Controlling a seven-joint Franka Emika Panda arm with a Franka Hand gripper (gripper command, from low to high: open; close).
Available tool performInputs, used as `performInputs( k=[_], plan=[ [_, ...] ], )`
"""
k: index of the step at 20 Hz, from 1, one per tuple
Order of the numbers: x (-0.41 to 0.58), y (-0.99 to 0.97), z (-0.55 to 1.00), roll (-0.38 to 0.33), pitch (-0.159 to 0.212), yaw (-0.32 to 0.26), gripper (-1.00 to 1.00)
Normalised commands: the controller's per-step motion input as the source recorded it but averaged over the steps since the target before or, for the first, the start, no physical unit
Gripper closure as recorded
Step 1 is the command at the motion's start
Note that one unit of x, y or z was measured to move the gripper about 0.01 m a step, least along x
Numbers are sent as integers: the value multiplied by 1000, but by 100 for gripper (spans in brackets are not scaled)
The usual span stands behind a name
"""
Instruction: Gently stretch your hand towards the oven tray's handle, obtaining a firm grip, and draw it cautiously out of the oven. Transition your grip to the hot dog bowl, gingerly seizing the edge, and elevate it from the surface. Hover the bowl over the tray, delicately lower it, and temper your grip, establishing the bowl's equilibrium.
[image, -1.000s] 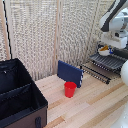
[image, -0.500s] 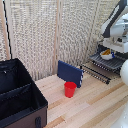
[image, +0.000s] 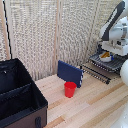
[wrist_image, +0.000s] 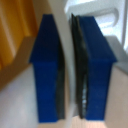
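At the exterior view's right, the hot dog bowl (image: 104, 56), white with yellow-orange pieces inside, sits just over or on the oven tray (image: 113, 64), a dark wire rack pulled out of the oven. I cannot tell whether the bowl touches the rack. The tray's handle (image: 96, 73) runs along the front as a thin dark bar. The white arm hides most of the oven. My gripper (image: 107, 51) stands directly above the bowl. In the wrist view the gripper (wrist_image: 69, 60) has its blue fingers (wrist_image: 46, 65) shut on the bowl's thin white edge (wrist_image: 62, 35).
A blue upright box (image: 69, 72) stands in the middle of the wooden table (image: 95, 105), with a red cup (image: 70, 89) just in front of it. A big open black case (image: 17, 95) fills the exterior view's left. A slatted screen (image: 45, 35) lines the back.
The gripper and the bowl have come down slightly toward the rack. Nothing else has moved.
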Motion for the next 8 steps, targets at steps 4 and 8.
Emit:
performInputs(
  k=[4, 8],
  plan=[
    [211, 3, 426, -1, 58, 33, -100],
    [251, 46, 484, -48, 92, 53, -100]
  ],
)
